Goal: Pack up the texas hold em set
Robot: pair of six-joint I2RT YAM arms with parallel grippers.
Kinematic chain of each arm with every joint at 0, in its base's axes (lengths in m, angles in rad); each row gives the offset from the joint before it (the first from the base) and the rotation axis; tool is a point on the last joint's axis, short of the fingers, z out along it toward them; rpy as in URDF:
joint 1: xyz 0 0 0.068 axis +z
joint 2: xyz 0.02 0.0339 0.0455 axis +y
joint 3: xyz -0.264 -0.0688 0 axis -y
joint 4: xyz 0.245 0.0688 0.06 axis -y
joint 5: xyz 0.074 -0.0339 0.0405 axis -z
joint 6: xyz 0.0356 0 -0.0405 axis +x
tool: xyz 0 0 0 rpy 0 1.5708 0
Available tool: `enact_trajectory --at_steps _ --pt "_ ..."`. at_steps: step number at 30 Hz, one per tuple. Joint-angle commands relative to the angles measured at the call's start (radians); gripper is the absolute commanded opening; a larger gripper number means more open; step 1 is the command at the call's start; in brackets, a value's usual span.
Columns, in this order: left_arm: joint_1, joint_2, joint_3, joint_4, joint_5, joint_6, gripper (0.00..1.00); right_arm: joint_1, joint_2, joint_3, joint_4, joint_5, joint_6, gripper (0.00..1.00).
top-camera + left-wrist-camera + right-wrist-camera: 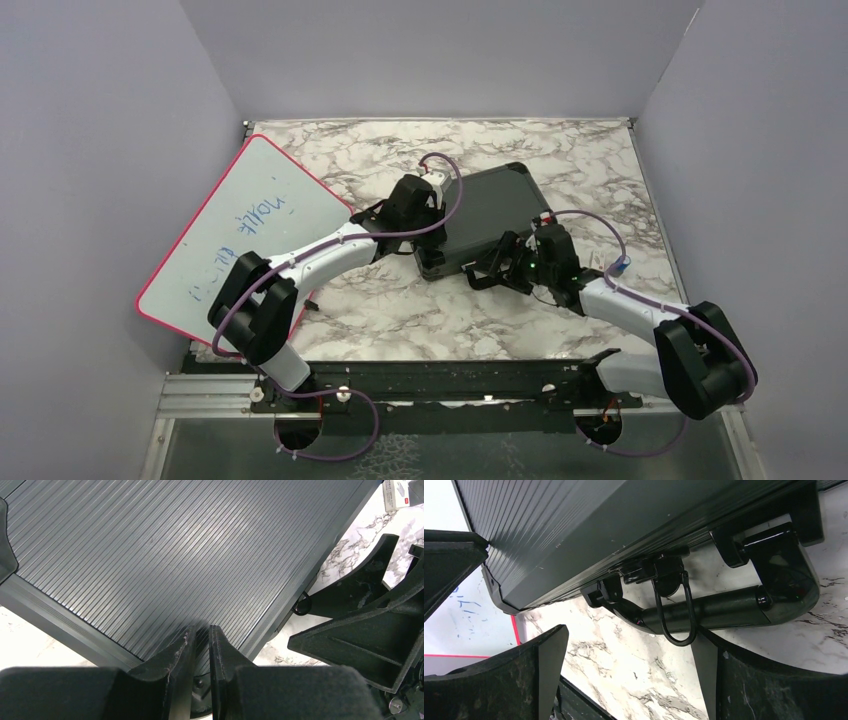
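The black ribbed briefcase (497, 203) lies closed on the marble table; it also shows in the left wrist view (175, 545) and the right wrist view (574, 530). Its handle (724, 607) and a wire latch loop (674, 617) face the near edge. My left gripper (430, 238) (201, 630) is shut and empty, its tips on or just over the lid by the near left corner. My right gripper (492, 268) (628, 634) is open, its fingers low on the table just before the handle, touching nothing. Chips, card decks and buttons are out of view.
A red-edged whiteboard (235, 235) with blue writing leans at the left, close to the left arm; its corner shows in the right wrist view (454, 610). Grey walls enclose the table. The right gripper's fingers (360, 625) sit close beside the left gripper.
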Motion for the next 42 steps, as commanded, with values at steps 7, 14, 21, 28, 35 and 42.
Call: enact_trajectory --at_steps 7,14,21,28,35,42 --pt "0.002 0.056 -0.031 -0.171 -0.065 0.019 0.20 -0.007 0.008 0.019 0.139 -0.028 0.021 0.93" --pt "0.002 0.056 -0.029 -0.171 -0.065 0.017 0.20 -0.007 -0.019 0.065 0.142 0.045 -0.017 0.93" --pt "0.002 0.052 -0.024 -0.173 -0.063 0.011 0.20 -0.007 0.052 0.156 0.133 0.085 -0.073 0.91" --pt "0.002 0.023 -0.017 -0.171 -0.070 0.005 0.20 -0.007 0.026 0.200 0.084 0.120 -0.086 0.88" --pt "0.002 -0.011 0.036 -0.171 -0.045 0.008 0.25 -0.007 -0.140 0.193 -0.084 0.215 -0.081 0.85" --pt "0.004 -0.058 0.086 -0.101 0.049 0.010 0.31 -0.007 -0.202 0.168 -0.292 0.285 -0.061 0.62"
